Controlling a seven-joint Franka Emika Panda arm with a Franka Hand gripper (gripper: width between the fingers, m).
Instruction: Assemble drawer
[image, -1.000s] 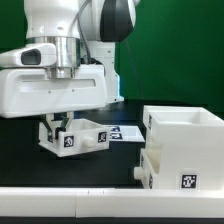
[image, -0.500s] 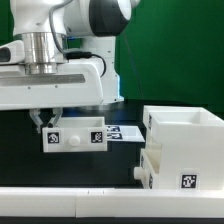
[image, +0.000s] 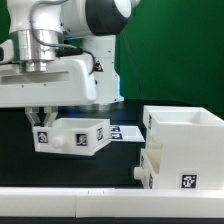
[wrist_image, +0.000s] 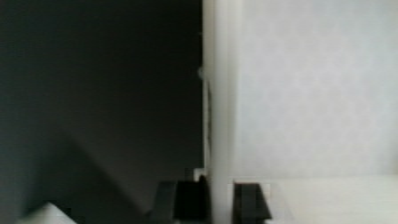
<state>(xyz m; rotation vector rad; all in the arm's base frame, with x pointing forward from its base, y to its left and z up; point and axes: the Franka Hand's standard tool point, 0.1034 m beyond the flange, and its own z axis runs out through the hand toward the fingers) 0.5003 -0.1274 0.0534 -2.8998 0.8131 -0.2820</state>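
1. The arm fills the upper part of the exterior view's left, above the black table.
2. The casing stands upright at the exterior view's right, with a tag low on its near face.
3. The tray hangs under the wrist, slightly tilted, to the exterior view's left of the casing and apart from it.
4. The marker board lies flat on the table, in the gap between tray and casing.
5. The gripper is clamped on the tray: in the wrist view, its dark fingers pinch a thin white wall.
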